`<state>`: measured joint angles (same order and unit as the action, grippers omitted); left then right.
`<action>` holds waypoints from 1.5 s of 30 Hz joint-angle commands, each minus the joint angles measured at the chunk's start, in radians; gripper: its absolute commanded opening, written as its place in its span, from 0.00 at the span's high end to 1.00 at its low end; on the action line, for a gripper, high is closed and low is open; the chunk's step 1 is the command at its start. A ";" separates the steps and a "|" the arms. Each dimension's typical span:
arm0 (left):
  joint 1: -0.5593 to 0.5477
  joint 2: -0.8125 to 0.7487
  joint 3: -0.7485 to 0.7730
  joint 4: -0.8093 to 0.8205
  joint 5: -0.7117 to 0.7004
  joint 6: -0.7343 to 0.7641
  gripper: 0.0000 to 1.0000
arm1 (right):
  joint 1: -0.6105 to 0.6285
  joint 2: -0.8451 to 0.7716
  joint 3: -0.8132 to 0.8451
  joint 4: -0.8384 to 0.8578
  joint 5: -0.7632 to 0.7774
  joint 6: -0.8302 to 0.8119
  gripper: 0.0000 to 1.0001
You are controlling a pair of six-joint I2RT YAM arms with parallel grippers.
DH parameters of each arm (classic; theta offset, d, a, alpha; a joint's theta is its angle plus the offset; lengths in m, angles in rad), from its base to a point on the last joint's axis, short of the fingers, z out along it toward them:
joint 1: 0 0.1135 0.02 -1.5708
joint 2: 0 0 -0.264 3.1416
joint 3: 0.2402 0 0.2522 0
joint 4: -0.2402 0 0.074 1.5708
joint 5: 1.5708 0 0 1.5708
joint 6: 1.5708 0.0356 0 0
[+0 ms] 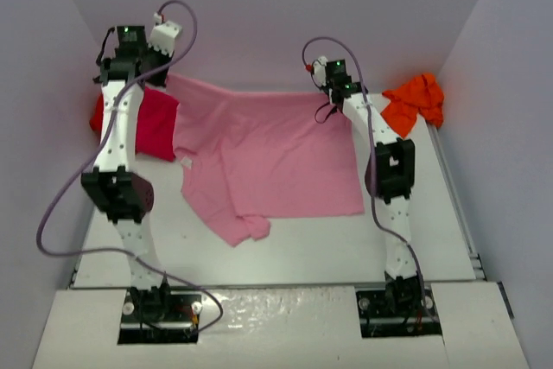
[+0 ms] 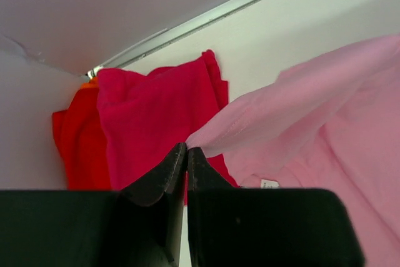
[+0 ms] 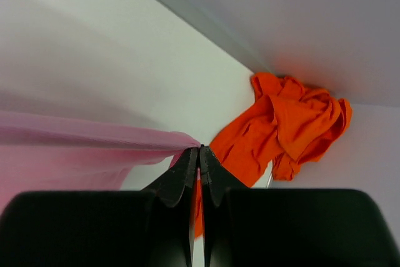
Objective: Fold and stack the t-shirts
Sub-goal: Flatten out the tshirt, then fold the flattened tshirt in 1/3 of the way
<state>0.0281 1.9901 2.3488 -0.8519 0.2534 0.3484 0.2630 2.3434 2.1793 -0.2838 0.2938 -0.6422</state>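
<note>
While taut, pink t-shirt (image 1: 276, 153) far edge

You have bare table (image 1: 328, 248) from 5 to 7 o'clock. The pink shirt (image 1: 276, 153) covers the centre. The magenta shirt (image 1: 160, 131) blocks 10 o'clock and the orange shirt (image 1: 415, 103) blocks 2 o'clock.

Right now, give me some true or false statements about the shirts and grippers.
1. The left gripper and right gripper are both shut on the pink shirt. True.
2. The orange shirt lies folded on top of the pink shirt. False: it sits crumpled in the far right corner.
3. The magenta shirt lies against the red shirt on the left. True.
4. The pink shirt is folded into a neat square. False: it is mostly spread out, with its near left part bunched.
</note>
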 commanded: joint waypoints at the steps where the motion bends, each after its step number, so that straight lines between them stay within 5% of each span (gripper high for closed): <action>1: -0.077 0.178 0.193 0.069 -0.114 0.091 1.00 | -0.037 0.138 0.242 0.069 0.144 -0.098 1.00; 9: -0.156 0.371 0.291 0.096 -0.181 0.137 1.00 | -0.027 0.206 0.267 0.122 0.149 -0.131 1.00; 19: -0.174 0.135 -0.004 0.117 -0.163 0.159 1.00 | -0.016 -0.025 0.023 0.129 0.077 -0.086 1.00; 33: -0.198 -0.039 -0.142 0.015 -0.150 0.182 1.00 | 0.002 -0.234 -0.304 0.120 0.080 -0.125 1.00; 37: -0.205 -0.083 -0.199 -0.071 -0.070 0.181 1.00 | 0.025 -0.287 -0.389 0.008 0.000 -0.135 1.00; 39: -0.202 -0.137 -0.235 -0.147 0.031 0.190 0.86 | 0.030 -0.300 -0.402 -0.096 -0.072 -0.139 0.85; 40: -0.197 -0.163 -0.264 -0.148 0.092 0.185 0.69 | 0.030 -0.303 -0.402 -0.178 -0.131 -0.146 0.74; 42: -0.169 -0.233 -0.334 -0.146 0.218 0.168 0.48 | 0.030 -0.309 -0.400 -0.310 -0.231 -0.161 0.70; 45: -0.128 -0.288 -0.352 -0.233 0.333 0.175 0.40 | 0.030 -0.316 -0.411 -0.446 -0.321 -0.177 0.69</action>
<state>-0.1556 1.8804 1.9708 -0.9929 0.3408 0.5167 0.2899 2.1358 1.7740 -0.4829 0.1587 -0.7893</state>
